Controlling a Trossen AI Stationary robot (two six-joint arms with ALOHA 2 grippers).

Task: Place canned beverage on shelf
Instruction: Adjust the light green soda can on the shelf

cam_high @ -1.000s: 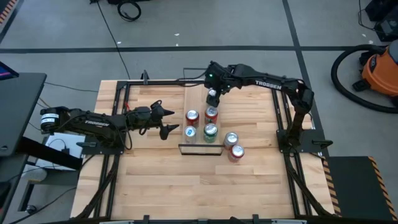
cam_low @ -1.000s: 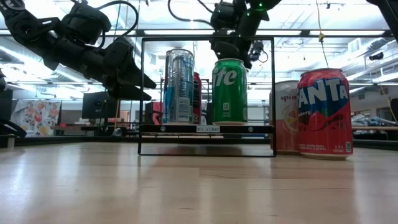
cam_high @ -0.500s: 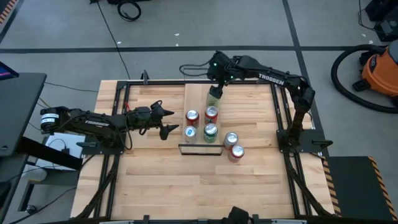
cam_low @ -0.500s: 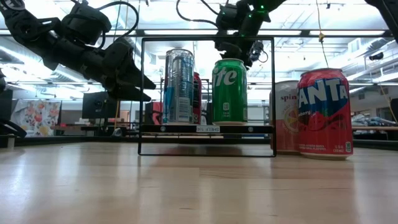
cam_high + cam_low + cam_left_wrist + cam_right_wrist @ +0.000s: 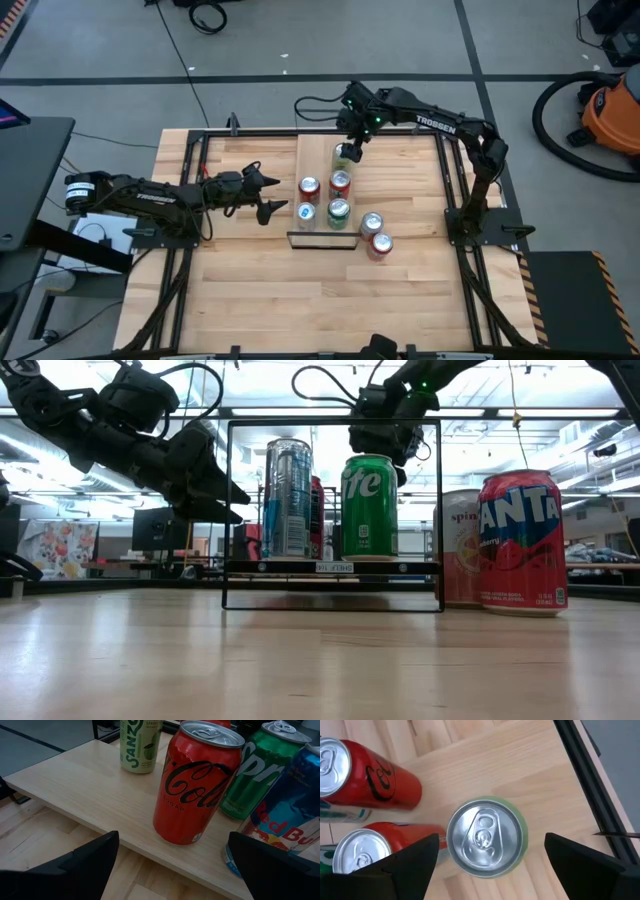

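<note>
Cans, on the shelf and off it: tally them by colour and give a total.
red cans: 3
green cans: 2
blue can: 1
pale pink can: 1
Total: 7

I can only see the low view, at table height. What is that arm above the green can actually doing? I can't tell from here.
Observer: The right gripper hangs open over a pale green can that stands behind the ones you see, at the far end of the shelf.
Operator: Is it gripping that can?
Observer: No. The right wrist view shows its fingers clear of the can on both sides.
Operator: How many cans are on the shelf?
Observer: Five, seen from above. Two other cans stand on the table beside it.
</note>
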